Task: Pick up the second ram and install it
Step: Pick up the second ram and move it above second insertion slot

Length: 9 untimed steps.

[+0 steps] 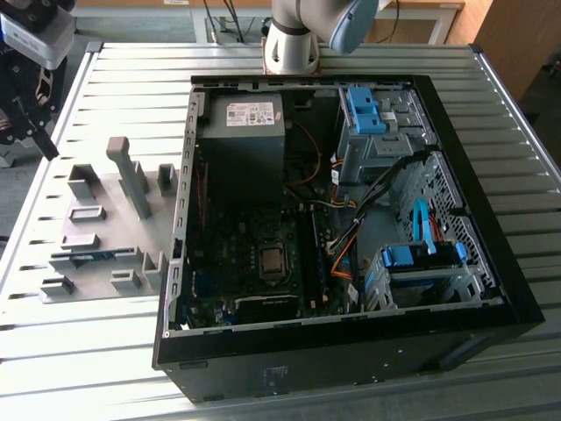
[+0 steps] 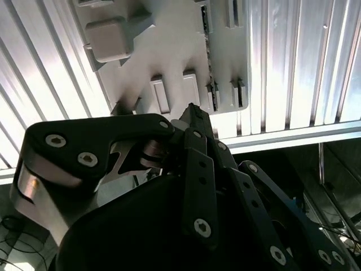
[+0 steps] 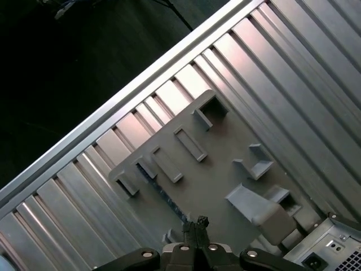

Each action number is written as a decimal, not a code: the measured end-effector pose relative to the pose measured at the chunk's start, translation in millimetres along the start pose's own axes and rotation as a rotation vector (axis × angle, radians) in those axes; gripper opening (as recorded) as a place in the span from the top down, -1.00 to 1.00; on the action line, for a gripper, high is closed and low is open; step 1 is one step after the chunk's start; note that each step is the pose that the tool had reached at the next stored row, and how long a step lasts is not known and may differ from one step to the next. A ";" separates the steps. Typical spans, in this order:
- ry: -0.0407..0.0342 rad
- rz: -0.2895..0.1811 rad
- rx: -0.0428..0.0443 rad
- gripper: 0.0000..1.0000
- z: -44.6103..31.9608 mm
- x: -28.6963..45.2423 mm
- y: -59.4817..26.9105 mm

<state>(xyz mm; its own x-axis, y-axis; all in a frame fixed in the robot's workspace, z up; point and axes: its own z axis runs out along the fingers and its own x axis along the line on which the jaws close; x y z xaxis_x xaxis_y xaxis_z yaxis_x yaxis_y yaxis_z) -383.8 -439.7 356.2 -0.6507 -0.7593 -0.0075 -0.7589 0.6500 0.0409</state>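
From where I stand, the gripper (image 3: 194, 224) hangs above the ribbed metal table (image 1: 131, 79) with its 2 fingers pressed together and nothing between them. Just beneath it sits the grey holder tray (image 1: 110, 197). The second ram (image 1: 90, 256) stands on edge in 1 of the tray's slots as a thin blue strip, untouched and well apart from the fingers. The first risk I see is that closed grip: brought down as it is, the tips would strike the top edge of the board instead of straddling it. The stick is narrow and flanked by raised blocks on the tray, so a slightly skewed approach could catch a block or pinch the board off-centre and cock it in the slot. I cannot see the tray fastened down, so a tight slot might drag the tray up with the stick. Further out lies the open computer case (image 1: 480, 206). Orange cables (image 1: 342, 256) run close to where I judge the memory slots to be, so a tilted board could snag them or seat crooked.
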 end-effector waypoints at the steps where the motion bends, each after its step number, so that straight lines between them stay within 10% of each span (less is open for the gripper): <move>1: 0.0004 -0.009 0.0000 0.79 0.0 0.0 0.0; 9: 0.0030 -0.072 -0.0005 0.79 0.1 0.0 0.0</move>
<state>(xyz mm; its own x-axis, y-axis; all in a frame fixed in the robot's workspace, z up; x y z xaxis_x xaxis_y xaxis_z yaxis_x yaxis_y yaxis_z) -383.8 -439.7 356.0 -0.5947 -0.8039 -0.0075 -0.8035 0.5940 0.0409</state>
